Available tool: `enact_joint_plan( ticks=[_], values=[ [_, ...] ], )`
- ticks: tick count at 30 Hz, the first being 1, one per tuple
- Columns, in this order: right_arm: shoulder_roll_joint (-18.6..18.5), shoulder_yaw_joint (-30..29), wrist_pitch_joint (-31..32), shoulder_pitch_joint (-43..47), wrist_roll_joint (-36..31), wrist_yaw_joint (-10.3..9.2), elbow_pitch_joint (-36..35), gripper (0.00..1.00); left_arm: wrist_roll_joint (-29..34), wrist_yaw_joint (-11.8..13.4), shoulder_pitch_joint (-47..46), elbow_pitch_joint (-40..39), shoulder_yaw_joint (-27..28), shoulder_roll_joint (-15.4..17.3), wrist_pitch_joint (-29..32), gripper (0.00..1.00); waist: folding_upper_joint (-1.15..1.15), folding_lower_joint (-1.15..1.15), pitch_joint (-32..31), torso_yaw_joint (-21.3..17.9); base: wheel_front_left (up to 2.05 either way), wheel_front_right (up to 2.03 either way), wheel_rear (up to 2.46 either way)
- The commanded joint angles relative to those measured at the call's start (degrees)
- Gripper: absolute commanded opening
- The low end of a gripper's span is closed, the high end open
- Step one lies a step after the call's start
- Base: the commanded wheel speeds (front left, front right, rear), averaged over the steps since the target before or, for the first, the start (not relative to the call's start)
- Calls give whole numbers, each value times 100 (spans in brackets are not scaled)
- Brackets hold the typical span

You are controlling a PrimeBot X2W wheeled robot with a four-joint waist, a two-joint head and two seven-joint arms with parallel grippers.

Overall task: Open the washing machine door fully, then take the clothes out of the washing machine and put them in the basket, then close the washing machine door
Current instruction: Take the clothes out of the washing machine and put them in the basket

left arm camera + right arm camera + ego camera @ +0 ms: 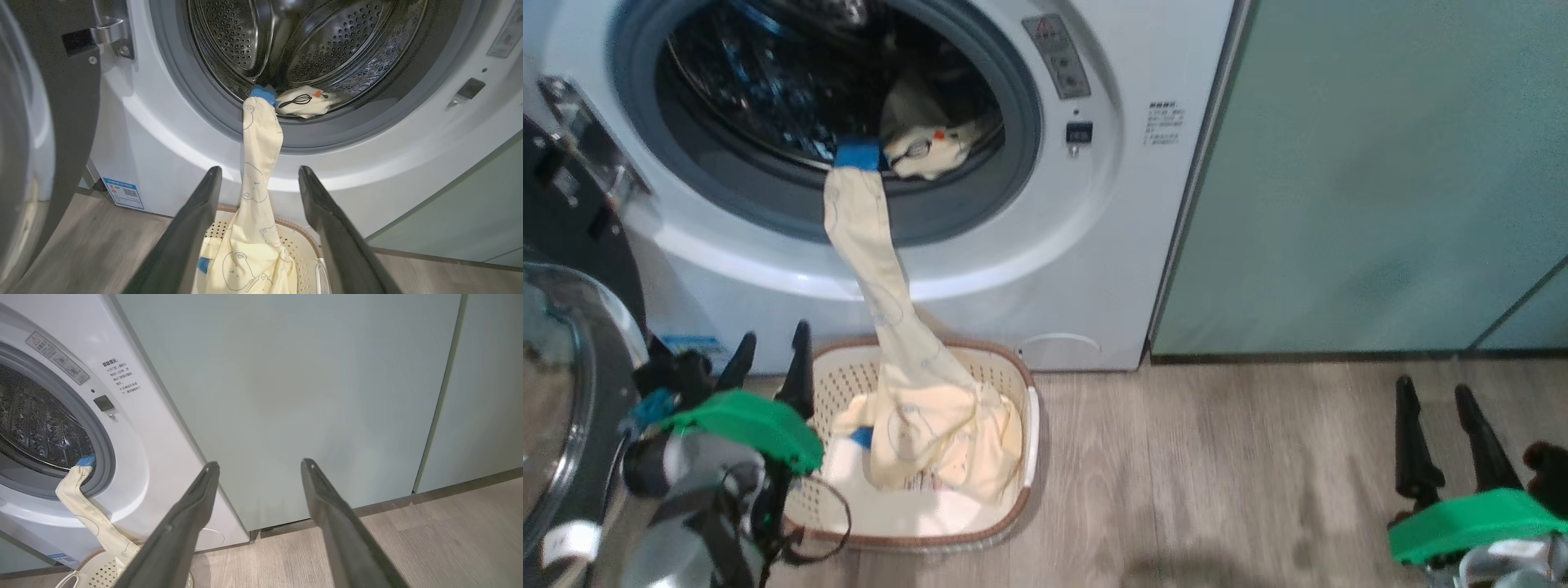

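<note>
The white washing machine (1094, 245) stands with its door (564, 384) swung open at the left. A cream garment (874, 269) hangs from the porthole lip down into the basket (1021, 490), where its lower part lies bunched. Another cream piece (927, 147) rests inside the drum at the lip. My left gripper (768, 351) is open, left of the basket, holding nothing; in the left wrist view the hanging garment (255, 179) runs between its fingers (192, 228) without being pinched. My right gripper (1441, 400) is open over the floor at the lower right, facing the green cabinet.
Pale green cabinet panels (1380, 180) stand right of the machine. Wood floor (1217, 474) stretches between the basket and my right gripper. The open door's hinge (106, 36) sits at the upper left of the left wrist view.
</note>
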Motion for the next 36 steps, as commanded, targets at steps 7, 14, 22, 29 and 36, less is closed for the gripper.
enact_joint_plan(
  ticks=[7, 14, 22, 29, 36],
  values=[
    [-112, 80, -55, 232, -55, 25, -129, 100, 241, -92, 562, -629, 659, -24, -37, 100, 0, 1, -534, -24, 0, 0, 0],
    [-92, 53, -55, 344, -43, 25, -164, 100, 439, -170, 908, -766, 856, -142, -37, 100, 0, 1, -672, 6, 0, 0, 0],
    [-94, 25, -55, 383, -53, 25, -177, 100, 650, -155, 993, -790, 933, -219, -37, 100, 0, 1, -719, 24, 0, 0, 0],
    [-89, 56, -55, 405, -35, 25, -185, 100, 725, -147, 982, -743, 898, -221, -37, 100, 0, 1, -722, 43, 0, 0, 0],
    [-92, 88, -55, 386, -31, 25, -187, 100, 730, -161, 906, -667, 904, -198, -37, 100, 0, 1, -705, 19, 0, 0, 0]
  ],
)
